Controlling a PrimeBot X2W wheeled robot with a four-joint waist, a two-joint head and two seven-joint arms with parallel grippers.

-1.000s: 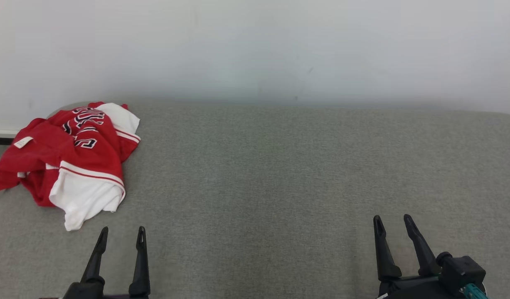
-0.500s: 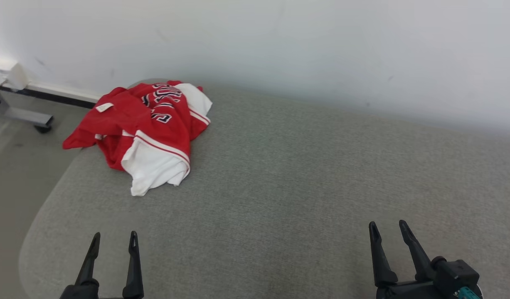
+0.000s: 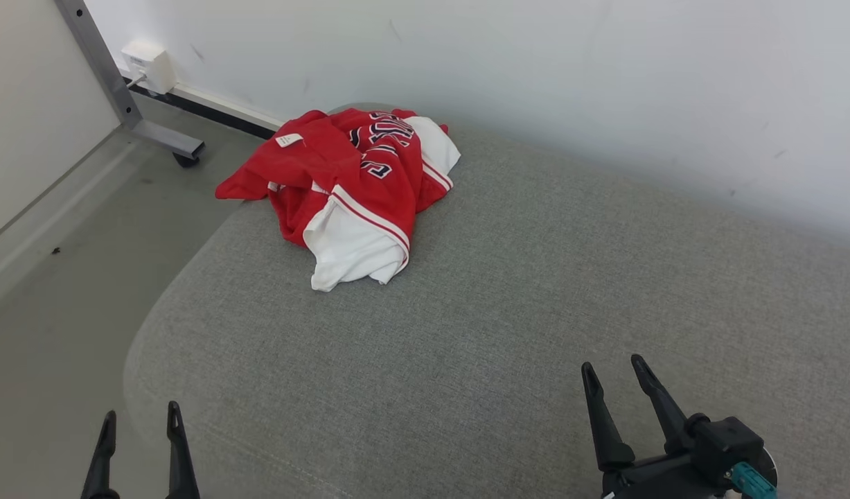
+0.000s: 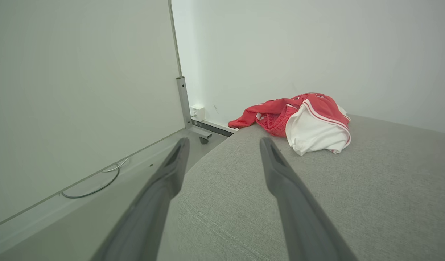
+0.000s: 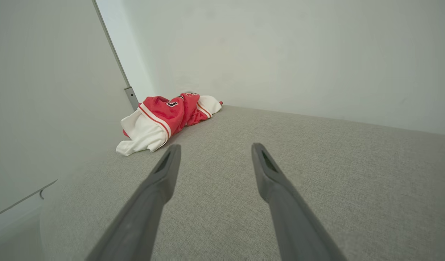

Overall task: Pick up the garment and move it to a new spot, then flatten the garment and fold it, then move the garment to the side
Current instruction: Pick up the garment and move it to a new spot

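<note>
The garment [image 3: 355, 187] is a red and white jersey with dark lettering, crumpled in a heap at the far left corner of the grey padded surface [image 3: 508, 291], one red edge hanging over its side. The garment [image 4: 309, 119] lies ahead and to the right in the left wrist view, and the garment [image 5: 164, 116] lies ahead and to the left in the right wrist view. My left gripper [image 3: 140, 419] stands open at the lower left, over the surface's near left edge. My right gripper [image 3: 612, 371] stands open at the lower right, above the surface. Both are far from the garment and hold nothing.
A white wall [image 3: 535, 76] runs along the back of the surface. To the left is bare floor [image 3: 57, 277], a pale panel on a grey metal leg with a caster [image 3: 154, 138], a wall socket box [image 3: 147, 66] and a loose cable [image 4: 95, 185].
The head camera has swung to the left, so the garment now sits nearer the picture's middle and the floor and panel leg have come into view. Both grippers stay open.
</note>
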